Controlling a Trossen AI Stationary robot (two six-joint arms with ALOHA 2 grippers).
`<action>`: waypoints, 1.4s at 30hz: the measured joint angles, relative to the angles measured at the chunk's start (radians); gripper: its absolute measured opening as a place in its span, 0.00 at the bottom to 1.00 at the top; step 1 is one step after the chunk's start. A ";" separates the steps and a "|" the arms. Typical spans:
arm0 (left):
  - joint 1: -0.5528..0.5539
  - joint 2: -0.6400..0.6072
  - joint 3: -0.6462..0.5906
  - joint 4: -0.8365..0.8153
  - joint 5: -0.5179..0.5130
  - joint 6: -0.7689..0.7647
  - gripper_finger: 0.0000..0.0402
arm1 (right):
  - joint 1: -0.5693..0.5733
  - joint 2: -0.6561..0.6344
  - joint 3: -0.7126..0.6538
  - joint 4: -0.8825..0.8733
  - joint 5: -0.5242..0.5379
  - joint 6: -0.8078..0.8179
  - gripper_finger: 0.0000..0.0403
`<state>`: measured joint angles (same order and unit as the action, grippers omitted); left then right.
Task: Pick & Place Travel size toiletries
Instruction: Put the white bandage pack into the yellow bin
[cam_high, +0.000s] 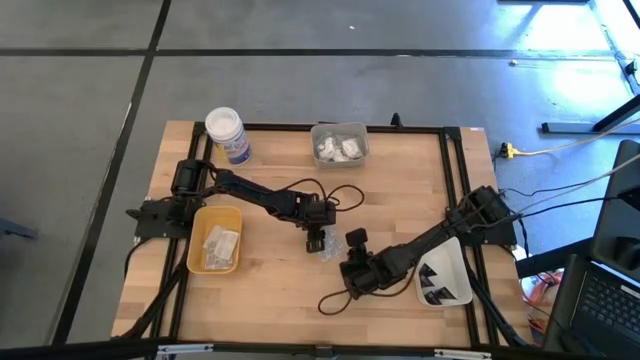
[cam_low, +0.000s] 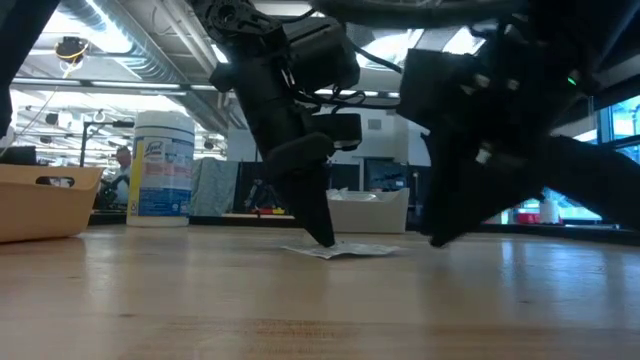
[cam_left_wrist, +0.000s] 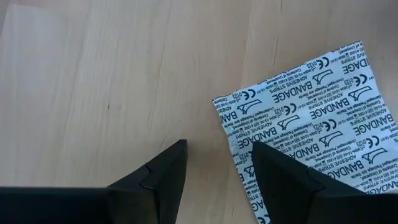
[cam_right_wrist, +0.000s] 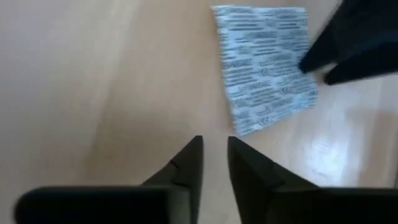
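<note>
Room and surroundings, as observed

Light wooden bench (cam_high: 270, 290) with black frame stands on grey concrete floor (cam_high: 300, 85) marked by dark lines. Yellow cable (cam_high: 545, 153) runs across the floor near a laptop (cam_high: 600, 300). Ceiling strip lights (cam_low: 110, 20) and exposed ductwork overhead; bright window (cam_low: 615, 125) at one side.

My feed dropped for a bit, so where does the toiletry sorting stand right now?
Partly done: packets sit in the yellow tray, the clear tray and the white tray. In hand: the left gripper, open, is down at the printed bandage packet lying flat on the table, one finger over its edge. The right gripper sits just short of it, holding nothing. That packet has yet to be lifted and placed.
</note>
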<state>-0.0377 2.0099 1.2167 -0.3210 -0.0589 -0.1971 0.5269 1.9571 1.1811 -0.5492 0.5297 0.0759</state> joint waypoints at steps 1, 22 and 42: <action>0.000 0.000 0.000 0.001 0.000 -0.003 0.45 | 0.001 0.004 0.000 0.002 -0.002 -0.012 0.20; 0.002 0.001 0.000 0.008 0.042 -0.107 0.43 | -0.037 0.052 0.000 0.067 0.140 -0.138 0.50; 0.001 0.001 0.000 0.008 0.033 -0.104 0.43 | -0.056 0.051 0.000 0.068 0.058 -0.080 0.31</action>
<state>-0.0364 2.0113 1.2163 -0.3132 -0.0257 -0.3016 0.4709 2.0083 1.1812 -0.4808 0.5877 -0.0043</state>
